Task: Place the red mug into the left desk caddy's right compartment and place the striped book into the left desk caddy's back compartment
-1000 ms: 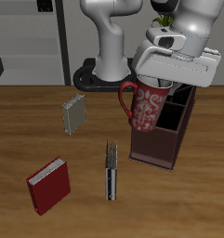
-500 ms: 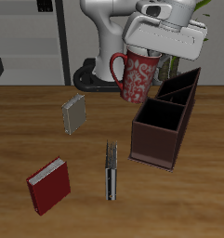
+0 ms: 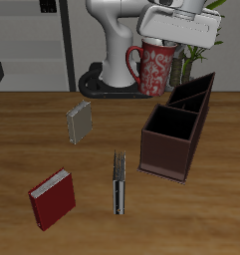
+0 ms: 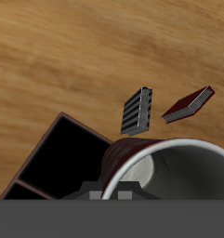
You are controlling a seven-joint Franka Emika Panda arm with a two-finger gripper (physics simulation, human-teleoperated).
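Exterior view: the red mug [image 3: 155, 68] is being held aloft by its rim, the gripper [image 3: 169, 42] closed on it, above the left desk caddy's [image 3: 175, 137] far end.

Up goes the red mug [image 3: 156, 68] in the gripper [image 3: 163, 42], risen clear of the left desk caddy [image 3: 176, 134] and carried farther back.

Glossy patterned ceramic-looking mug [image 3: 156, 68] with smooth white inside, matt dark wooden caddy [image 3: 174, 139], warm grained wood surface [image 3: 32, 134], smooth white plastic-looking hand [image 3: 181, 38]
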